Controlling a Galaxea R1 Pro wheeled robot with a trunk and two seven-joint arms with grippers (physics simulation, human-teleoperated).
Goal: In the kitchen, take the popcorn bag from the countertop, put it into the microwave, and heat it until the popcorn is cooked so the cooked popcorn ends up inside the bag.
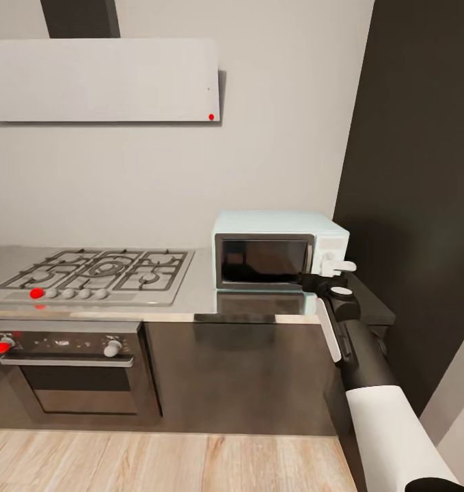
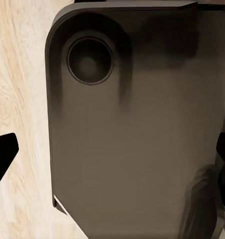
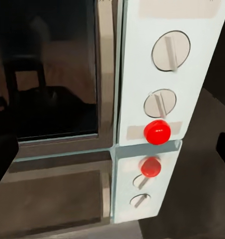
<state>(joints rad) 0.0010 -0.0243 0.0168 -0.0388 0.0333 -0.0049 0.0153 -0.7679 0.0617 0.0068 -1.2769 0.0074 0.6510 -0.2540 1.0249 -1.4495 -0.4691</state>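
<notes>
1 microwave [image 1: 279,249] w/ 2 white knobs [image 3: 170,50] + 1 red dot [image 3: 157,132]. 1 gas hob [image 1: 95,273]: 1 red knob, 4 grey. 1 oven [image 1: 71,369]: 1 red knob, 1 grey. 1 hood [image 1: 105,78], 1 red dot. 1 countertop [image 1: 201,294].

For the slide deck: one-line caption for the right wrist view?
Right wrist camera facing the closed microwave: dark glass door, two white knobs and red button, mirrored in the steel countertop.
</notes>
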